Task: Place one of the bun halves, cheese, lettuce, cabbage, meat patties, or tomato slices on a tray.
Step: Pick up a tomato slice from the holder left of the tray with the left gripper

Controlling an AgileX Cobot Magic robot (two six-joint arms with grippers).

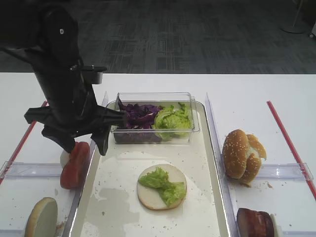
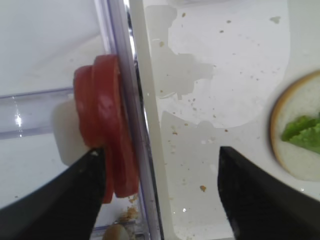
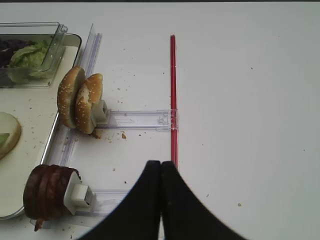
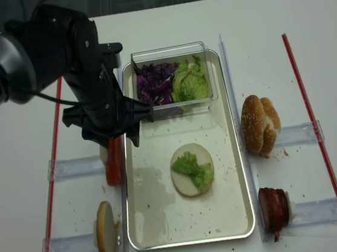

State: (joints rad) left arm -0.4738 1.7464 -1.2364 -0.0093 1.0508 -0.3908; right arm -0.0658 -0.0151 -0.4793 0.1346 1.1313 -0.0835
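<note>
Left gripper (image 2: 160, 195) jaws apart over two tomato slices (image 2: 107, 140), right gripper (image 3: 160, 172) jaws together

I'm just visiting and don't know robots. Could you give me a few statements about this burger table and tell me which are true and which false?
1. A bun half topped with lettuce lies on the tray. True.
2. The left gripper is clamped shut on a meat patty. False: its jaws are apart beside the tomato slices.
3. The clear tub holds cabbage. True.
4. The right gripper is wide open. False: it is shut.
5. The tomato slices lie flat on the tray. False: they stand on edge outside its rim.
</note>
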